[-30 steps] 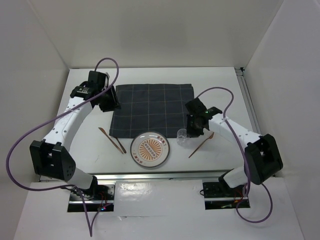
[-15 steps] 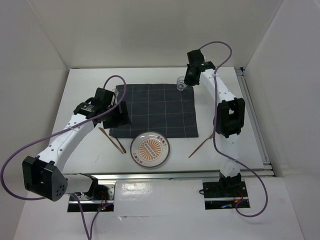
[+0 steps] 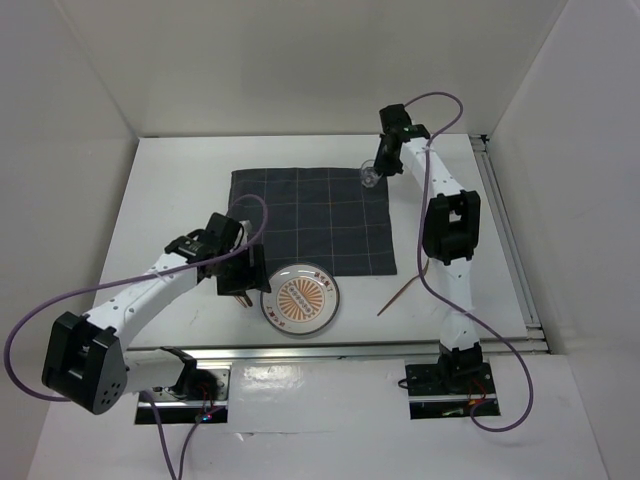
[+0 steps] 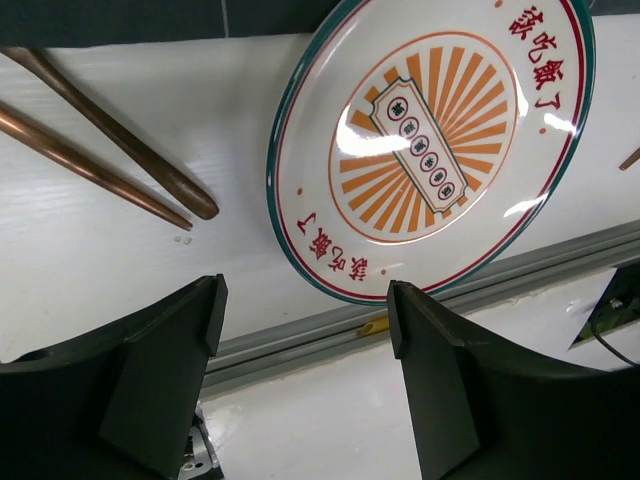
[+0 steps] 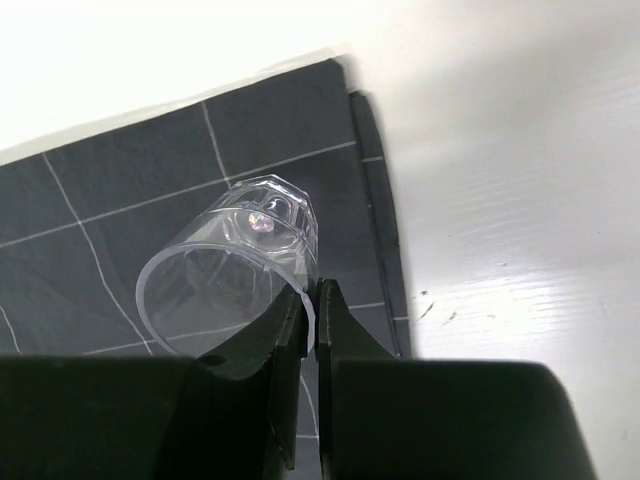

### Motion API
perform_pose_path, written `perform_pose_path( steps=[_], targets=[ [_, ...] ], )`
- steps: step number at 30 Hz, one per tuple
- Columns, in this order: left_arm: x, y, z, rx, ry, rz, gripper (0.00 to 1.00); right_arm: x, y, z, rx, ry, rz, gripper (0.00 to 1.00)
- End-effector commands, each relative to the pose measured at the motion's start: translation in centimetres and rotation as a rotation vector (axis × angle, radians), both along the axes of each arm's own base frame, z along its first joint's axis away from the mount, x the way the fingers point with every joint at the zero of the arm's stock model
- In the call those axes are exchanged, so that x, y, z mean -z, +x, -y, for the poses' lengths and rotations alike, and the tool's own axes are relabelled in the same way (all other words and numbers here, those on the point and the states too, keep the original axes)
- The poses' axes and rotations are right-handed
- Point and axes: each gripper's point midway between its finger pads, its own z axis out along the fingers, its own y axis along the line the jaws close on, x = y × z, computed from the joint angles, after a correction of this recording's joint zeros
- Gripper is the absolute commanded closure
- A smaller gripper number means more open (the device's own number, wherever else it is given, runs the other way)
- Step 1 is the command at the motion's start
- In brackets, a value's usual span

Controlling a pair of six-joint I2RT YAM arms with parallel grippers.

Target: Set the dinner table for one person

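Note:
The dinner table (image 3: 170, 190) is a white top with a dark navy grid cloth (image 3: 310, 220) spread in its middle. A round plate (image 3: 300, 298) with an orange sunburst lies at the cloth's near edge. My left gripper (image 4: 305, 320) hangs open just left of the plate (image 4: 430, 150), above the table top, with nothing between its fingers (image 4: 170, 360). Two brown utensil handles (image 4: 110, 150) lie beside it. My right gripper (image 5: 312, 310) is shut on the rim of a clear cup (image 5: 235, 265), held tilted over the cloth's far right corner (image 3: 370, 176).
A brown spoon (image 3: 400, 293) lies on the table right of the plate. A metal rail (image 4: 420, 305) runs along the near edge, and another rail (image 3: 505, 240) along the right side. White walls close in the left, back and right.
My right arm lifted the clear cup from beside the plate and carried it to the cloth's far right corner. My left arm came from the cloth's far left corner to the plate and opened.

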Motion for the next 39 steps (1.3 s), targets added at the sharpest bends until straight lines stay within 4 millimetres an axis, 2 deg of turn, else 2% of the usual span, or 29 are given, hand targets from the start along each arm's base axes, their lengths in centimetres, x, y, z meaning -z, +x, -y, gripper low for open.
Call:
perform_pose_path(
  steps=[1, 3, 4, 5, 6, 7, 8, 9, 11, 12, 14, 15, 18, 19, 20, 21, 22, 23, 24, 25, 26, 27, 28, 31, 32, 34, 35, 37, 39],
  targets=[
    [-0.7, 0.3, 1.6, 0.020, -0.079, 0.029, 0.17, 0.2, 0.6, 0.3, 0.016, 0.007, 0.012, 0.92],
    [0.4, -0.3, 1.5, 0.013, -0.074, -0.016, 0.17, 0.8, 0.6, 0.1, 0.010, 0.014, 0.000, 0.77],
    [0.6, -0.3, 1.8, 0.024, -0.073, -0.018, 0.17, 0.8, 0.5, -0.3, -0.002, 0.031, -0.004, 0.47],
    [1.0, -0.6, 1.7, 0.016, -0.071, -0.033, 0.16, 0.8, 0.5, -0.5, -0.009, 0.041, -0.006, 0.35],
    [0.9, -0.4, 1.9, 0.020, -0.083, -0.025, 0.16, -0.2, 0.6, -0.7, -0.016, 0.055, 0.012, 0.29],
    [1.1, -0.5, 1.9, 0.020, -0.083, -0.027, 0.16, -0.2, 0.6, -0.9, -0.022, 0.064, 0.011, 0.24],
    [1.4, -0.9, 2.0, 0.029, -0.079, -0.035, 0.16, -1.2, 0.5, -1.1, -0.030, 0.077, 0.027, 0.15],
    [1.4, -0.9, 2.0, 0.029, -0.079, -0.035, 0.16, -2.9, 0.7, -1.2, -0.031, 0.083, 0.060, 0.12],
    [1.7, -1.1, 1.9, 0.037, -0.072, -0.040, 0.16, -4.8, 0.8, -1.4, -0.039, 0.098, 0.093, 0.04],
    [2.0, -1.2, 1.8, 0.047, -0.065, -0.045, 0.16, -6.6, 0.6, -1.3, -0.040, 0.105, 0.125, 0.00],
    [2.3, -1.2, 1.7, 0.047, -0.064, -0.047, 0.19, -8.4, 0.2, -1.3, -0.041, 0.110, 0.153, 0.00],
    [2.6, -1.3, 1.7, 0.055, -0.061, -0.043, 0.21, -10.5, -0.2, -1.0, -0.036, 0.108, 0.188, 0.00],
    [2.9, -1.3, 1.5, 0.051, -0.053, -0.041, 0.25, -12.3, -1.6, -0.7, -0.037, 0.113, 0.213, 0.00],
    [3.1, -1.2, 1.5, 0.060, -0.050, -0.037, 0.27, -14.8, -2.3, -0.5, -0.038, 0.122, 0.263, 0.00],
    [3.3, -1.6, 1.9, 0.075, -0.060, -0.044, 0.27, -14.5, -3.1, -0.4, -0.038, 0.119, 0.247, 0.00],
    [3.3, -1.6, 1.9, 0.075, -0.061, -0.044, 0.27, -15.2, -3.5, -0.3, -0.038, 0.122, 0.263, 0.00],
    [3.6, -1.4, 2.0, 0.075, -0.061, -0.044, 0.28, -17.3, -4.4, -0.1, -0.040, 0.130, 0.305, 0.00],
    [4.1, -1.4, 2.0, 0.066, -0.059, -0.059, 0.28, -17.7, -5.0, 0.2, -0.033, 0.123, 0.310, 0.00],
    [4.0, -1.2, 2.0, 0.066, -0.062, -0.051, 0.30, -17.1, -5.7, 0.4, -0.032, 0.119, 0.291, 0.00],
    [4.5, -0.9, 2.0, 0.039, -0.057, -0.049, 0.32, -18.7, -6.7, 0.7, -0.026, 0.118, 0.320, 0.00],
    [4.7, -0.8, 2.0, 0.039, -0.060, -0.042, 0.33, -18.0, -7.4, 0.9, -0.026, 0.114, 0.300, 0.00],
    [4.4, -0.5, 2.5, 0.036, -0.082, -0.033, 0.33, -18.2, -7.9, 1.0, -0.026, 0.114, 0.301, 0.00],
    [4.9, -0.6, 2.5, 0.019, -0.087, -0.045, 0.33, -19.4, -8.8, 1.2, -0.027, 0.119, 0.325, 0.00],
    [5.5, 0.1, 2.8, 0.010, -0.106, -0.015, 0.33, -18.7, -10.5, 1.5, -0.026, 0.115, 0.306, 0.00],
    [5.8, 0.1, 2.7, -0.010, -0.103, -0.016, 0.33, -19.6, -11.4, 1.7, -0.027, 0.119, 0.325, 0.00],
    [6.7, -0.1, 2.9, -0.015, -0.121, -0.023, 0.33, -18.5, -12.6, 1.7, -0.034, 0.123, 0.301, 0.00],
    [6.7, -0.4, 3.3, -0.009, -0.147, -0.034, 0.33, -19.3, -13.4, 1.9, -0.027, 0.134, 0.317, 0.00],
    [7.6, -1.0, 3.3, -0.005, -0.171, -0.052, 0.36, -18.2, -14.6, 1.8, -0.028, 0.144, 0.289, 0.00],
    [7.3, -1.0, 4.1, -0.006, -0.232, -0.036, 0.38, -18.7, -15.8, 2.1, -0.020, 0.124, 0.302, 0.00]
  ],
)
